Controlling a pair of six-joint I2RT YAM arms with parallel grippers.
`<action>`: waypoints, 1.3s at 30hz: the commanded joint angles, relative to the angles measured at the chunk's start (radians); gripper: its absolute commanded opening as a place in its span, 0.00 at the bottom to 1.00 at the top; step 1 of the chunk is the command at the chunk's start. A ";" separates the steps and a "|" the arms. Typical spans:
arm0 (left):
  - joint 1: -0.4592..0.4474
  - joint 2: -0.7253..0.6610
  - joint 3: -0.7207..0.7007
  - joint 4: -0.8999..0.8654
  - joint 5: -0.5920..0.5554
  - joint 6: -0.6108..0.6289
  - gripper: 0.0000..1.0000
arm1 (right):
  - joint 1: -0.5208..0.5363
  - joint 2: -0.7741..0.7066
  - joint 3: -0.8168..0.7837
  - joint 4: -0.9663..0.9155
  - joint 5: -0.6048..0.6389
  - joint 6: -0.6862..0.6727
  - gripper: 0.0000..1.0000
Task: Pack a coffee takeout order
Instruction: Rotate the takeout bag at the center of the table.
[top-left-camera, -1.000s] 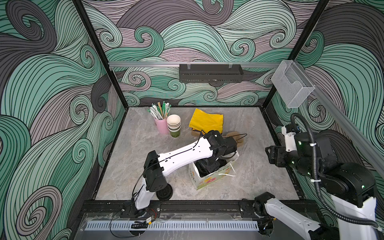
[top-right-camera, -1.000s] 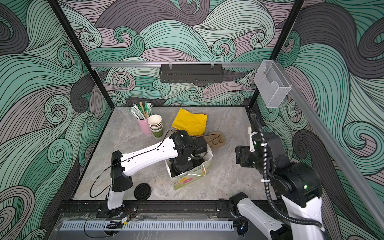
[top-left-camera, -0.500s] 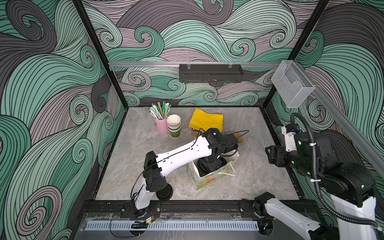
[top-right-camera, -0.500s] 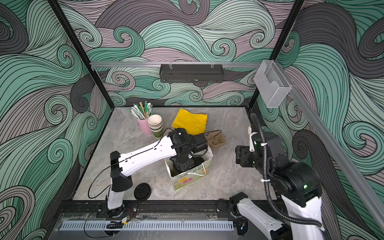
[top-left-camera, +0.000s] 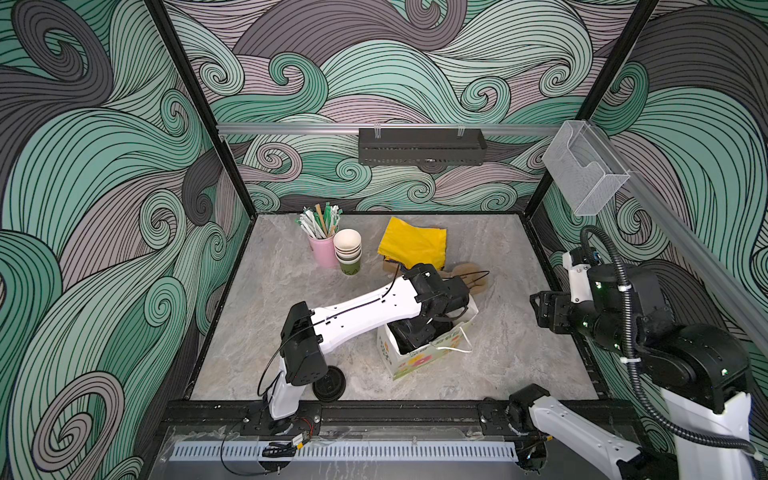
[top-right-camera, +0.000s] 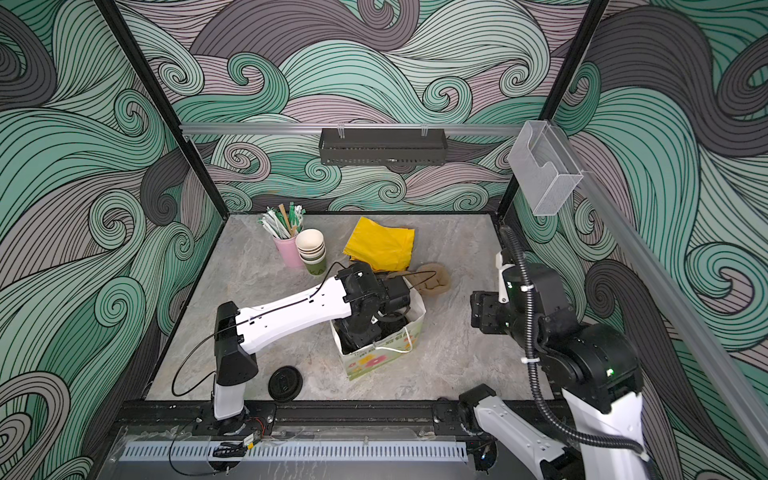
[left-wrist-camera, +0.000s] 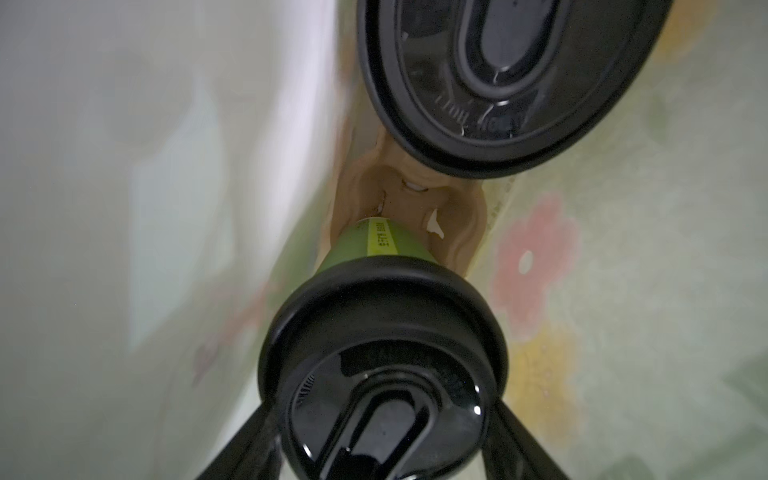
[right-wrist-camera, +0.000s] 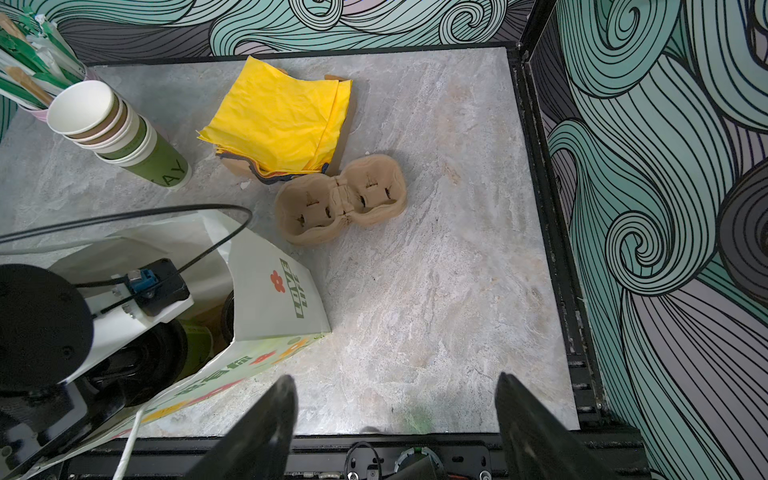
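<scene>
Inside the flowered paper bag (top-left-camera: 419, 361), the left gripper (top-left-camera: 413, 332) clamps a lidded green cup (left-wrist-camera: 382, 332) seated in a brown carrier (left-wrist-camera: 457, 216), beside a second lidded cup (left-wrist-camera: 498, 83); the right gripper (right-wrist-camera: 395, 377) hangs wide open, well apart.

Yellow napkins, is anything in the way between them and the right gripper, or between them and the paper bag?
A low tan pulp cup carrier lies between the open right gripper and the yellow napkins. The left gripper fills the mouth of the paper bag, so the way in looks blocked.
</scene>
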 joint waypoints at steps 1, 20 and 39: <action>-0.007 -0.043 -0.008 0.040 -0.008 -0.013 0.33 | -0.003 0.011 -0.003 -0.015 0.009 0.007 0.77; -0.008 -0.106 -0.109 0.161 0.009 -0.022 0.33 | -0.004 0.019 0.006 -0.015 0.008 0.005 0.77; -0.008 -0.116 -0.241 0.243 0.039 -0.020 0.32 | -0.004 0.022 0.007 -0.016 0.009 0.004 0.77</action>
